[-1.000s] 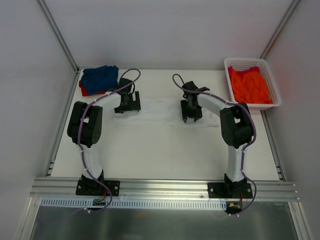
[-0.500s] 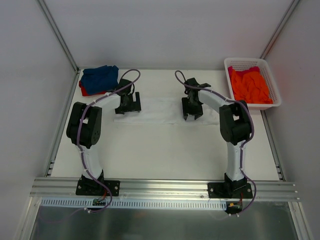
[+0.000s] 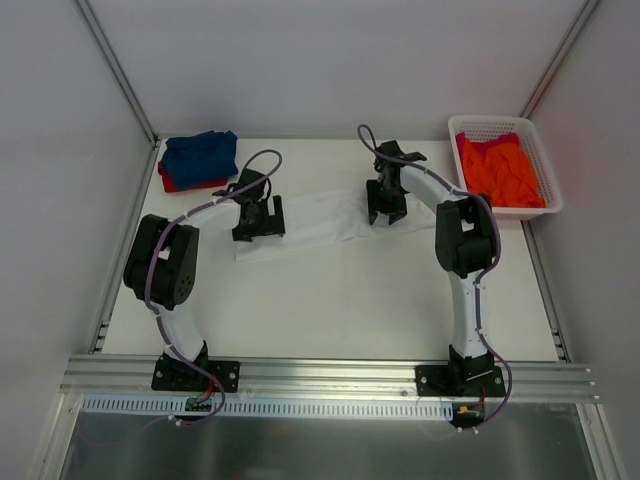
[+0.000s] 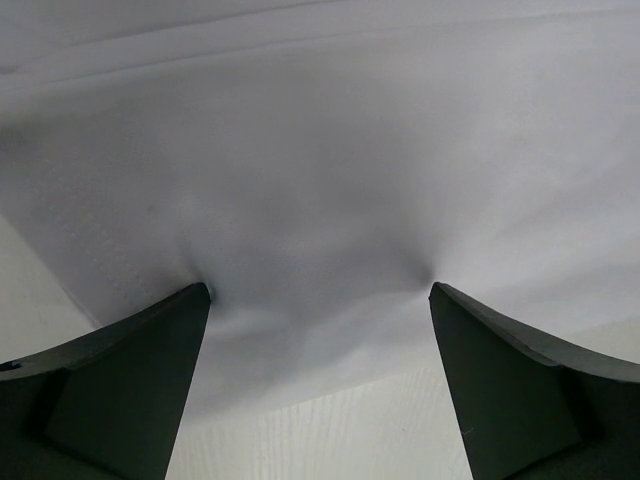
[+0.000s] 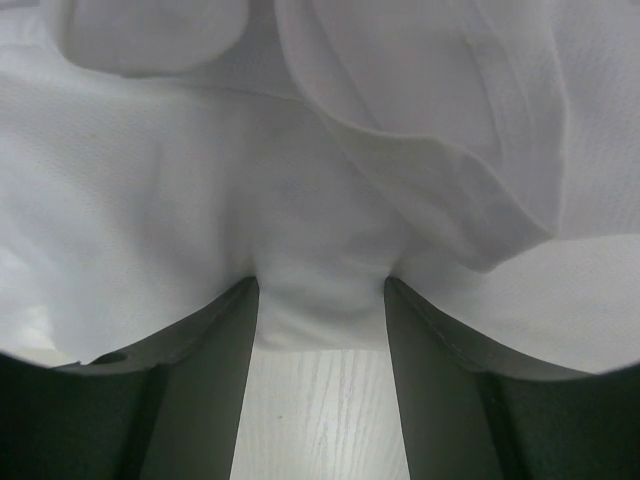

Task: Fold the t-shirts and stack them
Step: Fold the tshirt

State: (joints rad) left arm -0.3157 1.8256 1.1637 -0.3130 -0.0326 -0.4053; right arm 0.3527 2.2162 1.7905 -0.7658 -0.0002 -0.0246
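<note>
The white t-shirt (image 3: 310,222) lies stretched across the middle of the table between my two grippers. My left gripper (image 3: 258,220) is on its left end; in the left wrist view its jaws stand wide apart, and the fingertips (image 4: 195,300) press into the white cloth (image 4: 320,180), which puckers at both tips. My right gripper (image 3: 386,205) is on the shirt's right end, and its fingers (image 5: 235,320) are part open, the tips pressing on the white cloth (image 5: 320,300). The blue t-shirt (image 3: 200,155) lies folded on the red one (image 3: 172,183) at the back left. The orange t-shirt (image 3: 498,170) is in the basket.
The white lattice basket (image 3: 465,125) stands at the back right against the right wall. The folded stack sits in the back left corner. Metal frame posts and white walls enclose the table. Bare tabletop (image 3: 330,300) lies in front of the white shirt.
My right gripper has moved toward the back, pulling the shirt's right end with it. My left gripper shifted slightly toward the front. The shirt now lies slanted.
</note>
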